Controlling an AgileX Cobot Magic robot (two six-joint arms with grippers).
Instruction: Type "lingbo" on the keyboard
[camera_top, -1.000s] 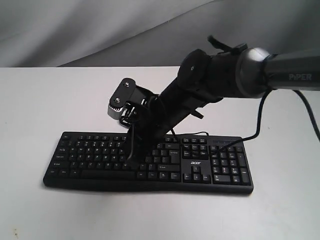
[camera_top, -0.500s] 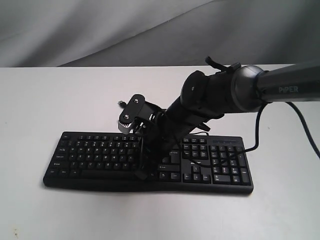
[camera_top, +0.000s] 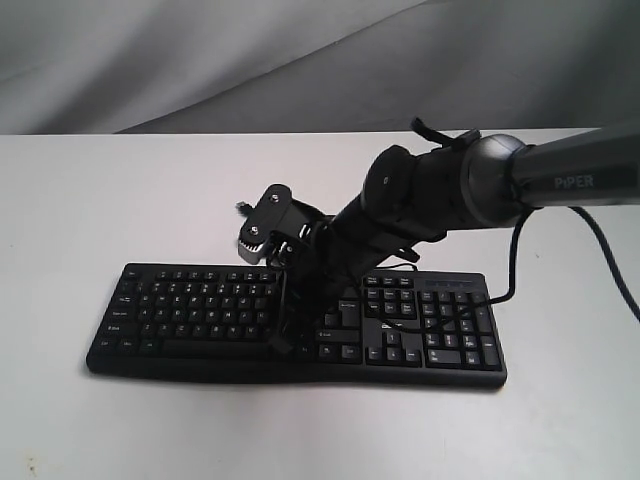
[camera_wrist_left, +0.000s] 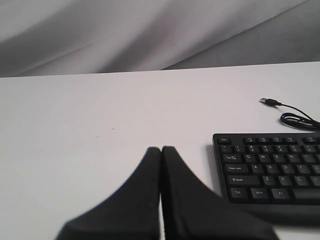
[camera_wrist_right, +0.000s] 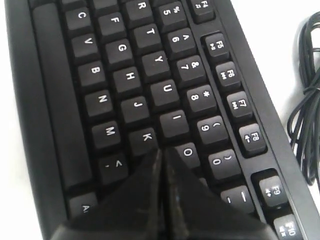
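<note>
The black keyboard (camera_top: 190, 310) lies on the white table, its number pad to the right. My right gripper (camera_top: 283, 345) reaches across it from the right, shut and pointing down at the right part of the letter block. In the right wrist view the shut right gripper (camera_wrist_right: 161, 150) has its tips between the K and O keys of the keyboard (camera_wrist_right: 125, 75) and hides the key beneath. Whether it presses that key I cannot tell. My left gripper (camera_wrist_left: 161, 149) is shut and empty above bare table, beside the Esc end of the keyboard (camera_wrist_left: 270, 170).
The thin black USB cable (camera_wrist_left: 295, 117) lies coiled behind the keyboard with its plug (camera_top: 241, 206) loose on the table. The same cable (camera_wrist_right: 307, 115) shows beside the function keys. A grey cloth backdrop rises behind the table. The right arm's own cable hangs over the number pad.
The right gripper has moved rightwards and down towards the keyboard's front rows, from the middle of the letter block to its right part. In the last half second it barely shifted.
</note>
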